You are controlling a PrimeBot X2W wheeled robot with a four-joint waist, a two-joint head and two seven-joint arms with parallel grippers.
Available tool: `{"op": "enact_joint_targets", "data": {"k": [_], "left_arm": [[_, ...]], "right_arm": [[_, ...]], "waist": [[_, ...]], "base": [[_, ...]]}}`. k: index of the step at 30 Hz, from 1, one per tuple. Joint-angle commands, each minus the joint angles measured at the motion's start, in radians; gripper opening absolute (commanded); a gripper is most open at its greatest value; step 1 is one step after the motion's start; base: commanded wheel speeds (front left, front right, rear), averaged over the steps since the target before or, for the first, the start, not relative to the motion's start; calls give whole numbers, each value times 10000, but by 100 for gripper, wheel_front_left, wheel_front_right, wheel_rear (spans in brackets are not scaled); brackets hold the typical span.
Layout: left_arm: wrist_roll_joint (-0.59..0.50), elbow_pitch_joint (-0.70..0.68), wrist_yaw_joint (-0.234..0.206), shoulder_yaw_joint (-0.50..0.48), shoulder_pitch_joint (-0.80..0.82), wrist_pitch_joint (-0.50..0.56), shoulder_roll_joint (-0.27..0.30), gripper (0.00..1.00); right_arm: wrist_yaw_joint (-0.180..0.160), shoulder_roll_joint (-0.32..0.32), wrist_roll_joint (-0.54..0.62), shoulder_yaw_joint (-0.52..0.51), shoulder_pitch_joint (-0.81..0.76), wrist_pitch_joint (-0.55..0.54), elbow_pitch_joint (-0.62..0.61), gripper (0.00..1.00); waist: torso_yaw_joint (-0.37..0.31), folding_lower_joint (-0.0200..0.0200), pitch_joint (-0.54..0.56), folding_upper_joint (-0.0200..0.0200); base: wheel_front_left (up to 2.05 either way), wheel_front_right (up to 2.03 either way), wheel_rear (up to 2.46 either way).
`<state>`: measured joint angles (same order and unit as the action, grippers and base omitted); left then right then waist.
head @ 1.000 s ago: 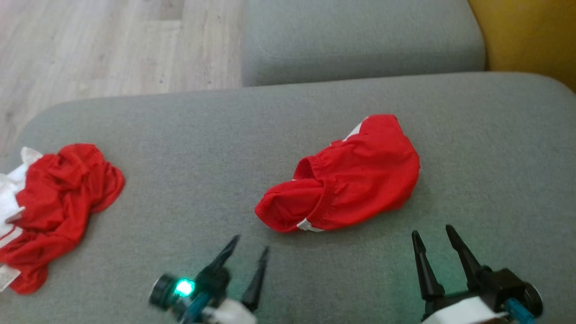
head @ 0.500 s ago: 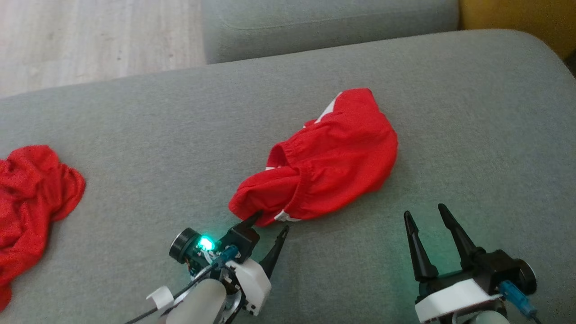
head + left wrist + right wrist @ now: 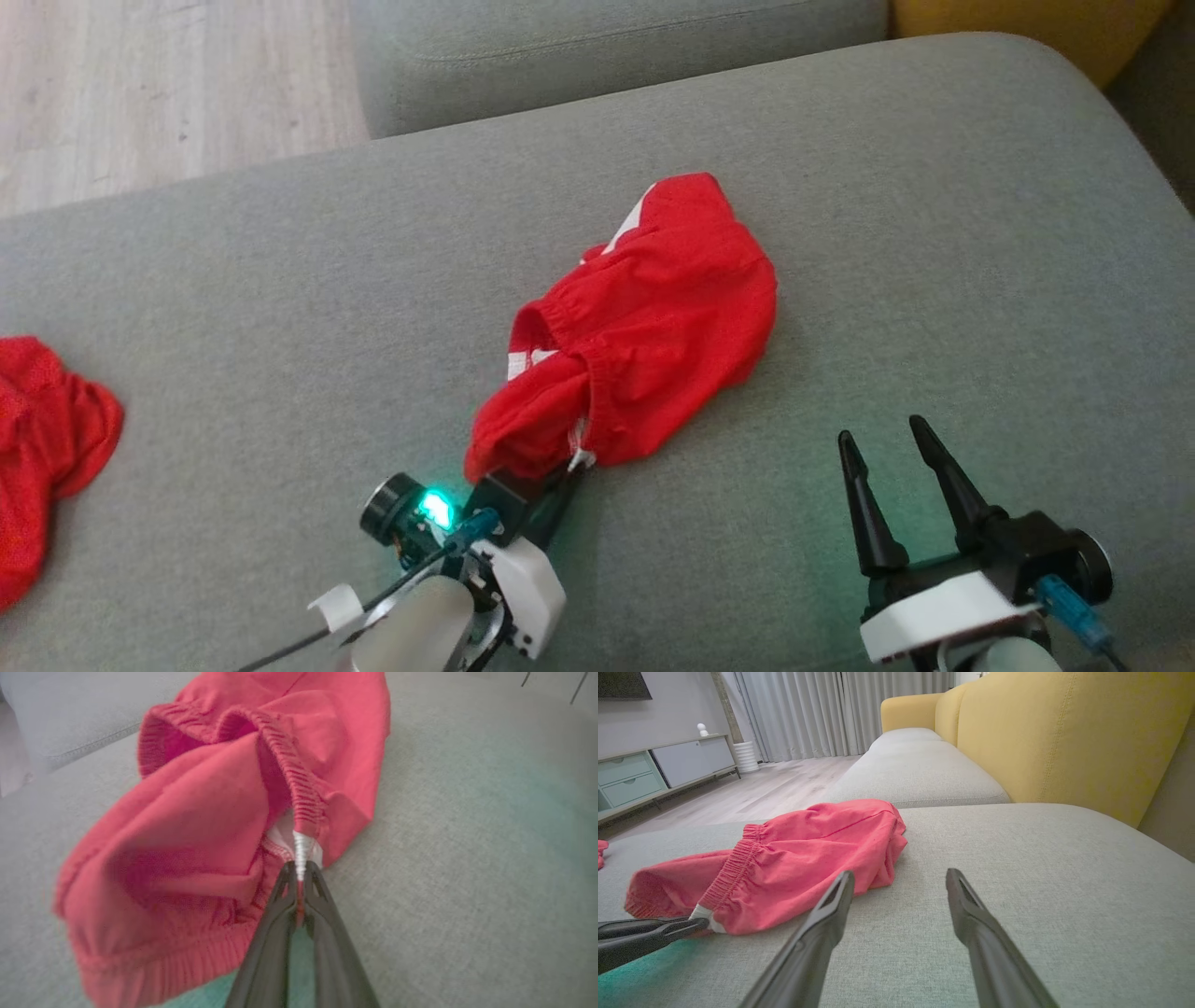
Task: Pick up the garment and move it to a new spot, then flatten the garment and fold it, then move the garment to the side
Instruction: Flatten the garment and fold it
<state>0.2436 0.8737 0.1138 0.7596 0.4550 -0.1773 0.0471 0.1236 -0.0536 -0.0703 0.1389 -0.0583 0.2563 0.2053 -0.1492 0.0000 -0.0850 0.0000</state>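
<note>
I see a grey sofa seat (image 3: 1064,858) stretching away, with a yellow backrest (image 3: 1055,742) along its right. Pale wood floor (image 3: 775,784) lies to the left. Far off hang light curtains (image 3: 808,714). A low cabinet (image 3: 686,760) with drawers stands against the grey wall (image 3: 668,709) at far left.

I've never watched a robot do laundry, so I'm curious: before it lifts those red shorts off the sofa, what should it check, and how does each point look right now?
1. Left gripper shut on the red shorts: ok, its fingertips pinch the white seam at the waistband.
2. Pinch deep enough to hold in a lift: cannot tell, just the tips hold cloth.
3. Right gripper open and apart from the shorts: ok.
4. Nothing lying on the shorts: ok.
5. Other red garment apart, far to the left on the seat cushion: ok.
6. Shorts flat: not ok, crumpled.
</note>
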Motion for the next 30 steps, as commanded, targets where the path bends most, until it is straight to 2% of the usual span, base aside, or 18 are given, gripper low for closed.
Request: {"op": "enact_joint_targets", "data": {"k": [1, 7, 12, 15, 20, 24, 30], "left_arm": [[164, -280, 62, -75, 558, -50, 32, 0], [1144, -1117, 160, 813, 1284, 195, 32, 0], [2687, -2542, 165, 1756, 2830, 502, 52, 0], [3707, -3235, 166, 1697, 4120, 408, 222, 0], [5050, -3703, 167, 1378, 5612, 345, 838, 0], [5954, -3825, 167, 1514, 5201, 479, 1503, 0], [6847, -3673, 168, 1948, 2650, 322, 2476, 0]], "right_arm": [[71, -65, -24, 261, 410, 55, -278, 100], [71, -1, -136, 401, 467, 55, -278, 100], [71, 24, -227, 462, 318, 55, -192, 100], [71, 29, -315, 490, 253, 55, -171, 100], [71, 31, -412, 466, 188, 55, -244, 100], [71, 32, -511, 340, 19, 55, -378, 100], [71, 32, -661, 232, -191, 55, -516, 100]], "waist": [[-141, 0, 41, 0], [-797, 0, 341, 0], [-1163, 0, 657, 0], [-1234, 0, 787, 0], [-1120, 0, 986, 0], [-769, 0, 1071, 0], [-76, 0, 957, 0]], "base": [[0, 0, 0], [0, 0, 0], [0, 0, 0], [0, 0, 0], [0, 0, 0], [0, 0, 0], [0, 0, 0]]}}
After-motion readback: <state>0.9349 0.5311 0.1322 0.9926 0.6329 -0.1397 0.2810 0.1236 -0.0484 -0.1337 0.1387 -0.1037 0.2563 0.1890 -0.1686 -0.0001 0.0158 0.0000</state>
